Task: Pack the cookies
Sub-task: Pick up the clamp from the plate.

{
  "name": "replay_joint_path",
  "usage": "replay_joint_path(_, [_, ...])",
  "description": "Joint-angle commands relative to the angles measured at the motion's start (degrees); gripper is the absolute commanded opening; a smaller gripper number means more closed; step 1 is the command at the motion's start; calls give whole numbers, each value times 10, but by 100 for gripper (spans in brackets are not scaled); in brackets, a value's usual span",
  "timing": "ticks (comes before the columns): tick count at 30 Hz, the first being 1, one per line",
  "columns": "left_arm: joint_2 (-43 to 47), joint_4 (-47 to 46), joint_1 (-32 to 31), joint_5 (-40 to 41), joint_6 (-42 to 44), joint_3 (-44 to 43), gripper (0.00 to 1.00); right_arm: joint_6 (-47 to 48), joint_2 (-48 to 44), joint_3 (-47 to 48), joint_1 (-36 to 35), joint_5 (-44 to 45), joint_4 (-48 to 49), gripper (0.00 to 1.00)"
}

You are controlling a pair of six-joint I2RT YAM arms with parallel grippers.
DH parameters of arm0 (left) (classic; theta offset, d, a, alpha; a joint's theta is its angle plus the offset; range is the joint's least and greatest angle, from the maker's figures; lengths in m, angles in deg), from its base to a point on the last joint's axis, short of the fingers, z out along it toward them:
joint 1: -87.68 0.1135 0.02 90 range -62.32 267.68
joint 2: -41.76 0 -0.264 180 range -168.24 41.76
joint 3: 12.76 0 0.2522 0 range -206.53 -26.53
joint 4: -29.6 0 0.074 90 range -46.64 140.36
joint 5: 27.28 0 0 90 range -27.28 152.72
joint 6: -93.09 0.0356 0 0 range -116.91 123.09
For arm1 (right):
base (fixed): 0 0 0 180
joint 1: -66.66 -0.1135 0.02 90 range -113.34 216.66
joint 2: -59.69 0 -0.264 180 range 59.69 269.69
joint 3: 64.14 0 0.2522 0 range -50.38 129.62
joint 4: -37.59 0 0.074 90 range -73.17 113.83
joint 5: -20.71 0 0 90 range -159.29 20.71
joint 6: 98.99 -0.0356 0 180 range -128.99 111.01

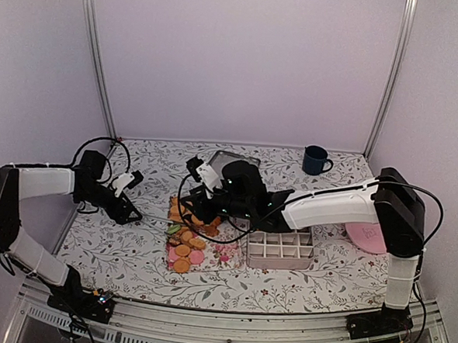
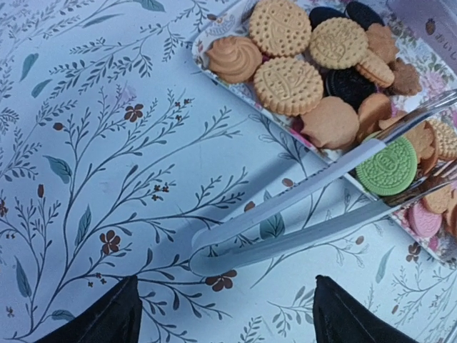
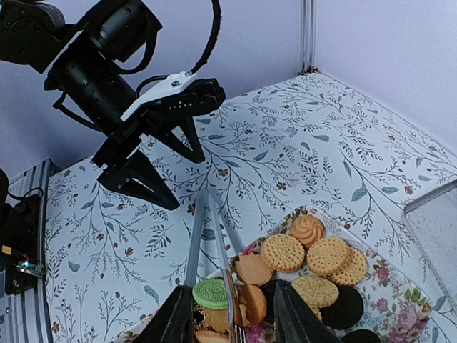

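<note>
Cookies (image 1: 186,237) lie heaped on a floral tray (image 1: 225,255): golden discs (image 2: 289,86), dark ones, pink ones and a green cookie (image 2: 386,166). Silver tongs (image 2: 285,214) rest with their bend on the table and their arms over the tray, the green cookie (image 3: 212,293) between them. My left gripper (image 2: 225,314) is open, its fingers just short of the bend, touching nothing. My right gripper (image 3: 232,314) hangs well above the cookies (image 3: 307,257), its fingers apart. It is not touching the tongs.
A pale divided box (image 1: 280,248) stands right of the tray. A pink plate (image 1: 365,236) lies by the right arm's base. At the back are a dark blue mug (image 1: 315,160) and a clear container (image 1: 231,160). The left gripper (image 3: 187,182) faces the right wrist camera.
</note>
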Motion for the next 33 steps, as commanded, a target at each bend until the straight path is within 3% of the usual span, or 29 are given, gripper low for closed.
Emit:
replay_joint_path(1, [-32,-51,-19,47,19,-16,82,-11,-54,-30,0,25,-19,40])
replay_joint_path(9, [-84,-52,-96,109,124,-43,64,-21,-111,-84,0,60,-38,37])
replay_joint_path(23, [-86,-53,-165,188,279,-10,31,-7,-143,-103,1,61,-66,36])
replay_joint_path(29, [-86,-43,-185,203,304,-9,20,-8,-149,-103,0,59,-67,35])
replay_joint_path(33, [-83,-30,-192,210,305,-17,7,-9,-152,-103,0,58,-67,35])
